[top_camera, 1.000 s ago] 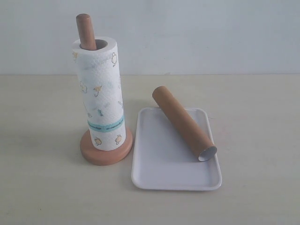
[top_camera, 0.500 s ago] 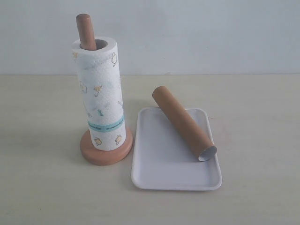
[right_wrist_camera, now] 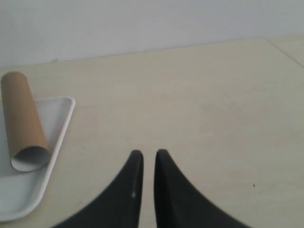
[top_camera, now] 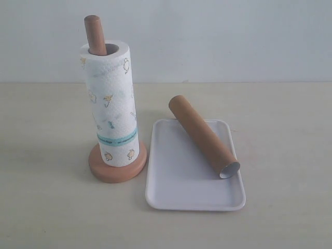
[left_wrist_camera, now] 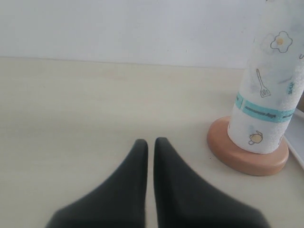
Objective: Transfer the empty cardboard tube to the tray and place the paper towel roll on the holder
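The paper towel roll [top_camera: 110,109] stands upright on the holder [top_camera: 118,167], with the dowel tip sticking out of its core. The empty cardboard tube [top_camera: 203,136] lies slanted across the white tray [top_camera: 176,187], its far end overhanging the back rim. Neither arm shows in the exterior view. My left gripper [left_wrist_camera: 150,142] is shut with nothing in it, hovering over bare table apart from the holder base [left_wrist_camera: 247,156] and the roll [left_wrist_camera: 270,90]. My right gripper [right_wrist_camera: 148,154] is shut and holds nothing, away from the tube [right_wrist_camera: 23,121] and the tray [right_wrist_camera: 57,137].
A pale wall rises behind the beige table [top_camera: 280,114]. The table's far edge meets the wall just behind the holder.
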`<state>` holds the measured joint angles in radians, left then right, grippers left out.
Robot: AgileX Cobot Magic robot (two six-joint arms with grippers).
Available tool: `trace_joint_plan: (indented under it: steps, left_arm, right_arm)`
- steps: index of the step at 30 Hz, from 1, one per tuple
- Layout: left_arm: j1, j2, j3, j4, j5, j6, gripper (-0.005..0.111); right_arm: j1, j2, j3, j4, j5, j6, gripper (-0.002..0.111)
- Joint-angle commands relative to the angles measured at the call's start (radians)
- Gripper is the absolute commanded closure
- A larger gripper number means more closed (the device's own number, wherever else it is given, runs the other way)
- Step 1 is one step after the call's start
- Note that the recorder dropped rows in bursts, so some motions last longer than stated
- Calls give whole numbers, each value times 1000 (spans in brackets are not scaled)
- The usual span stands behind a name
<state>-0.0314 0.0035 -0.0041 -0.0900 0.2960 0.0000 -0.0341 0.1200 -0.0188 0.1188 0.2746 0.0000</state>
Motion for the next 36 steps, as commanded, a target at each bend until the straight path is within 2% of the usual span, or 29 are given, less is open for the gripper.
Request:
trace_joint_plan:
  steps: [1, 6, 10, 36]
  left_arm:
    - [4, -3, 4, 0, -4, 0, 103]
    - [4, -3, 4, 0, -4, 0, 103]
    - [4, -3, 4, 0, -4, 0, 103]
    - [4, -3, 4, 0, -8, 0, 103]
  right_arm:
    - [-5, -6, 19, 10, 17, 0, 99]
    - [-5, -10, 19, 3, 28, -12, 99]
    - [-5, -120, 19, -2, 68, -21, 99]
    - [-5, -120, 19, 2, 77, -31, 99]
